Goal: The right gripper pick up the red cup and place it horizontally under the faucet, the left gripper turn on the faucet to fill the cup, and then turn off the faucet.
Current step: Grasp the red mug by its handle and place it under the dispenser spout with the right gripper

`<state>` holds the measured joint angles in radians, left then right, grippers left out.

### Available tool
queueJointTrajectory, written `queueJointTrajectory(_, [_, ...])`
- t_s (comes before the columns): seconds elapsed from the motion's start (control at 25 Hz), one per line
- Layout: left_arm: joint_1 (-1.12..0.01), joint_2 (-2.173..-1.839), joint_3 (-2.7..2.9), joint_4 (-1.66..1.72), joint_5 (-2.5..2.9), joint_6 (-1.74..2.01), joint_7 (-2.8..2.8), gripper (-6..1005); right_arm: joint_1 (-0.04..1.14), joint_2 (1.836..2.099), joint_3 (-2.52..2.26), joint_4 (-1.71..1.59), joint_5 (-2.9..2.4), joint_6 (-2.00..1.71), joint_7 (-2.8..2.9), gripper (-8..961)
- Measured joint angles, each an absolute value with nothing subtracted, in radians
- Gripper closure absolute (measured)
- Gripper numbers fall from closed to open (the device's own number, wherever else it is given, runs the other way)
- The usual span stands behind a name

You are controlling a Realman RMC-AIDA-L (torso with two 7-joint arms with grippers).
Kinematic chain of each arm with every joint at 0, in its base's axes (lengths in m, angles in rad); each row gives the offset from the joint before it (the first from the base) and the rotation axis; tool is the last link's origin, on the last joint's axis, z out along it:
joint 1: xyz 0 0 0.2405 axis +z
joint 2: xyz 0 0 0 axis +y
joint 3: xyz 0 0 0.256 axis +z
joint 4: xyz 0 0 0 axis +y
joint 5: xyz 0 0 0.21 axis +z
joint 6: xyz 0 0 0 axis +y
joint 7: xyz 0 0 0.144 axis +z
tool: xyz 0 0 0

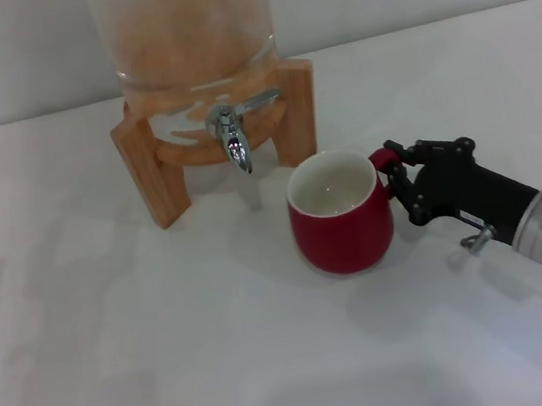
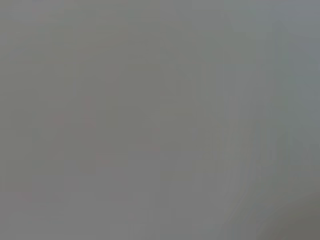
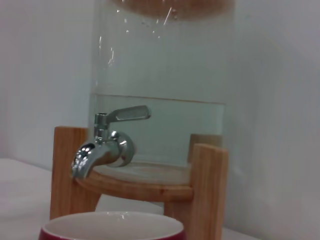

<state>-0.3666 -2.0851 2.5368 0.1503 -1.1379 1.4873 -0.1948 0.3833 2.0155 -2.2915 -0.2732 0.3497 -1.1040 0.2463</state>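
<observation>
The red cup [image 1: 341, 213] is held upright just above the white table, its white inside empty. It is just right of the faucet [image 1: 233, 133] and nearer to me, not straight below the spout. My right gripper [image 1: 397, 185] reaches in from the right, its black fingers closed on the cup's small handle. In the right wrist view the cup's rim [image 3: 112, 226] lies low in the picture, with the chrome faucet [image 3: 102, 149] and its flat lever [image 3: 127, 114] above it. No water runs from the spout. The left gripper is out of view; the left wrist view is plain grey.
The glass dispenser [image 1: 182, 34], partly filled with water [image 3: 160, 130], rests in a wooden stand [image 1: 151, 174] at the back of the table [image 1: 122, 365]. A pale wall rises behind it.
</observation>
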Motion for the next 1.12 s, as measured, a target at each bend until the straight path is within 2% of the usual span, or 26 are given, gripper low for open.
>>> queueJointTrajectory(1.12, [-0.391,-2.085,2.54,0.15,-1.137,1.485,-0.195,170,0.517,2.028,-2.353,-0.291,0.35,-0.939,0.306,837])
